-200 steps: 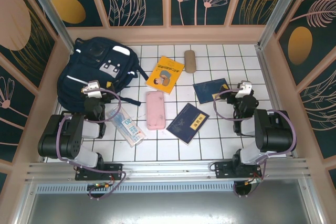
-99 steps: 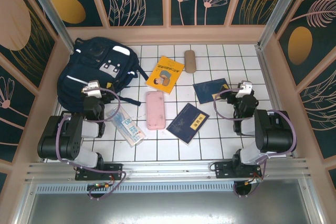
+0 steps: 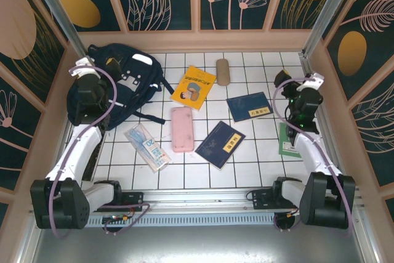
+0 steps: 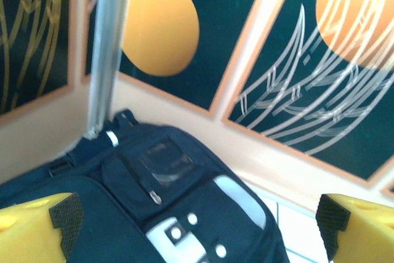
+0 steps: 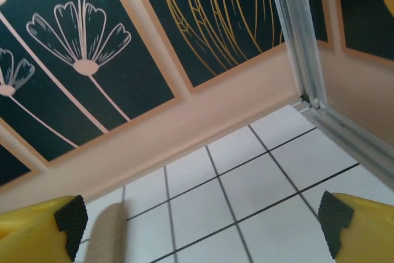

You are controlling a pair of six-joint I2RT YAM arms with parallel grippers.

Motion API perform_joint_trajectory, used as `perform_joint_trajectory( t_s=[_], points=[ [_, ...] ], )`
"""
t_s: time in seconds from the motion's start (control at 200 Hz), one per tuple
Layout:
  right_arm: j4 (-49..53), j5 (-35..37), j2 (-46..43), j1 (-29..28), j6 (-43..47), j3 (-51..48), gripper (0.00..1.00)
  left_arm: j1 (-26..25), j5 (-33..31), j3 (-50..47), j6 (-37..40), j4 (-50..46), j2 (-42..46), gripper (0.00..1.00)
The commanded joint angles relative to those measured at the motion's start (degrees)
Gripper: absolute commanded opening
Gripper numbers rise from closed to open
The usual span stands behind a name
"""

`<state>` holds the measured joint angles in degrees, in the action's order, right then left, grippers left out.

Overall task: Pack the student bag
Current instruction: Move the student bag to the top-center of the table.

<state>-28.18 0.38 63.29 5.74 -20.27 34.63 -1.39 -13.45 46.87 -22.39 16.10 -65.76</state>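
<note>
- Student bag (image 3: 132, 84) flat on the white-tiled desk (image 3: 197, 170), in the far left corner, close to the left wall and the back wall.
- Left jaws spread wide and holding nothing, raised over the left part of the student bag.
- In the left wrist view, yellow fingertips with black pads (image 4: 64, 214) at both lower corners, and the front pocket (image 4: 161, 167) of the bag between them.
- Right jaws also wide apart and empty, raised near the far right corner of the desk.
- In the right wrist view, black pads (image 5: 71, 214) at both lower corners, with tiles and part of the tan case between.
- Yellow book (image 3: 192, 87) just to the right of the bag; tan case (image 3: 222, 71) behind it, near the back wall.
- Pink case (image 3: 181, 129) in the middle of the desk; clear packet (image 3: 148, 147) to its left, lying tilted.
- Near booklet (image 3: 220, 145), dark blue, just right of the pink case; far booklet (image 3: 249, 106), also dark blue, further back and to the right.
- Green book (image 3: 287, 141) at the right edge, partly hidden under the right arm (image 3: 314, 155).
</note>
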Motion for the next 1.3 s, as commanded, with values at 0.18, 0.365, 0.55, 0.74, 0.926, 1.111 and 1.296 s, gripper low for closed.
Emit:
perform_joint_trajectory(
  t_s=[0.18,0.365,0.55,0.74,0.926,1.111,1.296],
  points=[
    [17.5,-12.1,0.9,-2.9,-9.6,7.3,0.99,0.2,14.9,3.6,-3.0,-13.5,-6.8,0.84],
    [22.1,-8.8,3.4,-11.8,-8.5,10.4,0.99,-2.7,16.7,8.5,-1.2,-15.6,-15.8,0.73],
    [25.0,-7.4,7.1,-18.6,-8.5,13.4,0.99,-6.8,15.0,20.0,2.6,-18.9,-29.0,0.63],
    [27.4,-5.6,9.3,-23.1,-8.3,15.5,0.99,-9.0,13.7,34.8,5.5,-24.5,-45.7,0.6],
    [28.5,-4.6,9.9,-25.6,-8.5,16.2,0.99,-10.2,12.4,51.3,7.9,-32.5,-60.2,0.55],
    [29.4,-3.3,10.3,-26.1,-8.4,16.4,0.99,-12.8,10.1,61.0,11.0,-38.8,-68.7,0.56],
    [28.9,-3.2,11.2,-26.1,-9.0,16.8,0.99,-13.8,3.8,64.3,12.7,-42.5,-73.8,0.45]
  ],
)
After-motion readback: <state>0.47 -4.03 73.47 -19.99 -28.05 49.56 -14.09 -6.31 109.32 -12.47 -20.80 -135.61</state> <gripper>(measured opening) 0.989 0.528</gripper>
